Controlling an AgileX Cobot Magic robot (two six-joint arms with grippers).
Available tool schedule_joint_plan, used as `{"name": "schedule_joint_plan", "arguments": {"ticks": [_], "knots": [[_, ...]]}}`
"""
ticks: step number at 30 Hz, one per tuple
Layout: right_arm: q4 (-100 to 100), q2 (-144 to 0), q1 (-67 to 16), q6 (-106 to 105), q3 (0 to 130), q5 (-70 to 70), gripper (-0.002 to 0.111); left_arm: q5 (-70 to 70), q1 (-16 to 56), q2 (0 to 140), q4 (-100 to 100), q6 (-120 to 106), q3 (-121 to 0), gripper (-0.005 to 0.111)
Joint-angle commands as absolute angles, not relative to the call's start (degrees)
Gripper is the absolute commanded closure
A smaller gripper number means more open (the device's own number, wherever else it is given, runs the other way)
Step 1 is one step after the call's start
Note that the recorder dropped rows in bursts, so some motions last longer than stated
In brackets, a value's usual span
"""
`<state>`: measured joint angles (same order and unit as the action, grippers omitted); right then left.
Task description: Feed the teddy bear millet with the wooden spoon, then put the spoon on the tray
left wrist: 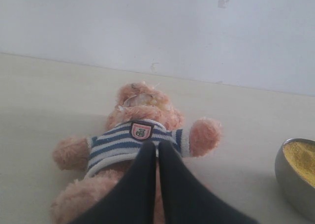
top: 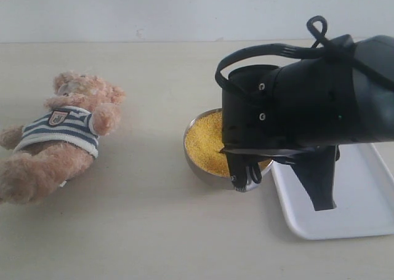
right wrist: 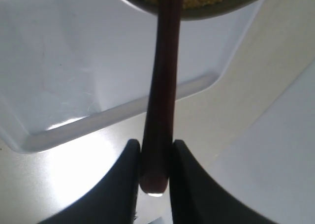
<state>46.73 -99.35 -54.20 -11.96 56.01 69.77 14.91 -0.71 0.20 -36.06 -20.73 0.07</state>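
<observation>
The teddy bear (top: 58, 132) lies on its back at the left of the beige worktop (top: 154, 231), head toward the wall and striped shirt with its chest badge facing up. In the left wrist view the left end effector (left wrist: 157, 144) is fully closed, its two black fingers (left wrist: 138, 184) pressed together with nothing between them. It sits over the bear's belly, just below the badge. From the exterior view this end effector is out of sight.

At the middle of the worktop stands a round steel bowl (top: 200, 169) filled with millet (top: 206, 141), well apart from the bear. The bulky black right arm (top: 308, 101) hangs over the bowl's right side and hides part of it.

The right wrist view shows the right end effector (right wrist: 156, 150) gripping the wooden spoon (right wrist: 162, 86) near the end of its slim dark handle. A finger (right wrist: 123, 184) is pressed against each side of the handle. The handle runs from the fingers across a straight edge of the tray (right wrist: 74, 61) up to the bowl's rim. The spoon's oval end is cut off by the picture's edge, so whether it touches the grain cannot be told.

The white tray lies at the right of the worktop, just beside the bowl.
</observation>
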Motion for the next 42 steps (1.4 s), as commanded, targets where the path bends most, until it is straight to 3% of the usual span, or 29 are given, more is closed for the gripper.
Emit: {"name": "schedule_joint_plan", "arguments": {"ticks": [1,22,42], "knots": [[45.47,-99.43,-54.21,-10.73,56.08,69.96,0.109,14.95,-0.39,0.0,-36.62,-21.03,0.0,0.103],[45.11,-98.77,-54.21,-7.67,56.08,69.96,0.109,14.95,-0.39,0.0,-36.62,-20.59,0.0,0.103],[34.11,-98.69,-48.27,-11.09,61.41,69.96,0.109,14.28,-0.39,0.0,-37.82,-20.59,0.0,0.103]]}}
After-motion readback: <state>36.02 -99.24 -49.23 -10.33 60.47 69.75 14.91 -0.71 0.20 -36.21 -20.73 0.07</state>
